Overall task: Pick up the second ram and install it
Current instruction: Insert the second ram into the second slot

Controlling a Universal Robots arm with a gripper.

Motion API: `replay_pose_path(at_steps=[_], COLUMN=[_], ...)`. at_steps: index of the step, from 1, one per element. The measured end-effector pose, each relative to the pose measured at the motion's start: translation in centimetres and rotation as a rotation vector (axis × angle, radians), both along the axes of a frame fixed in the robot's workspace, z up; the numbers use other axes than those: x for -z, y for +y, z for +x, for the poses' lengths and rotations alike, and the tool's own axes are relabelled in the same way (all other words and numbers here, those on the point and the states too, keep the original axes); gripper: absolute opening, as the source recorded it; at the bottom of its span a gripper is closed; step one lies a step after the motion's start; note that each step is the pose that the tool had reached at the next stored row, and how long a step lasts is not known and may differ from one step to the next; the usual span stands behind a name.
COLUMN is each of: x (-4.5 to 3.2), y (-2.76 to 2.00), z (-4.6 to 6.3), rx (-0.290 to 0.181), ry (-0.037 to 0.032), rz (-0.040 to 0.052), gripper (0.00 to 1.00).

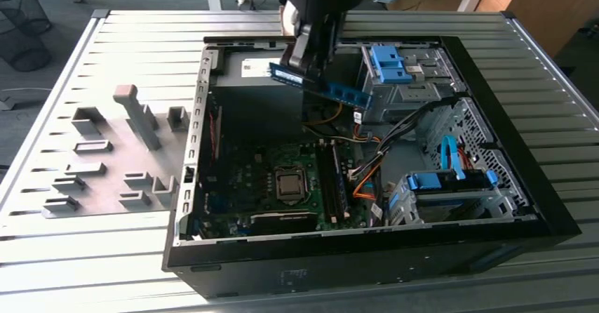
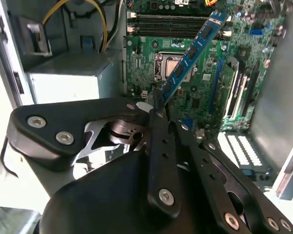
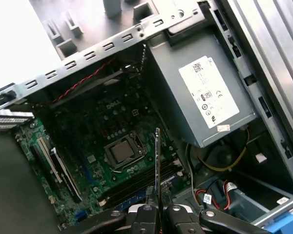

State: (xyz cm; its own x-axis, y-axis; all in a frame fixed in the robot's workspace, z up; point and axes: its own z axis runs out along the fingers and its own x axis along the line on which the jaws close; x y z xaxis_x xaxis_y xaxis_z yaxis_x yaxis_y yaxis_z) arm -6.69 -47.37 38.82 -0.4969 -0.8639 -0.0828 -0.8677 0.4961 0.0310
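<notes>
The black pincer (image 1: 301, 71) grips the thin blue-green circuit-board memory strip (image 1: 323, 85) by its flat faces near its middle, holding it above the open black computer case (image 1: 524, 208) on the table. Light and stiff, it looks fragile at its chips.

**Q:** Where do you find the brightest areas?

**A:** You see daylight washing out the pale ribbed metal tabletop (image 1: 112, 46) in the exterior view; both wrist views bleach to plain white at one edge.

**Q:** And the darkest?

**A:** You meet deep shadow inside the open black computer case (image 1: 524, 208), its green motherboard (image 1: 271, 180) dim. The close black jointed gripper (image 2: 158, 105) looks soft in the second wrist view.
</notes>
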Motion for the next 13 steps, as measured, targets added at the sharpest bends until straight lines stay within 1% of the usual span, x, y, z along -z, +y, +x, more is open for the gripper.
replay_pose_path(at_steps=[6,13], x=[0.17,0.33], y=[0.00,0.00], z=[0.00,0.00], rx=[0.107,0.204], ry=[0.0000,-0.0002], rz=[-0.0003,-0.0046], gripper=[0.14,0.14])
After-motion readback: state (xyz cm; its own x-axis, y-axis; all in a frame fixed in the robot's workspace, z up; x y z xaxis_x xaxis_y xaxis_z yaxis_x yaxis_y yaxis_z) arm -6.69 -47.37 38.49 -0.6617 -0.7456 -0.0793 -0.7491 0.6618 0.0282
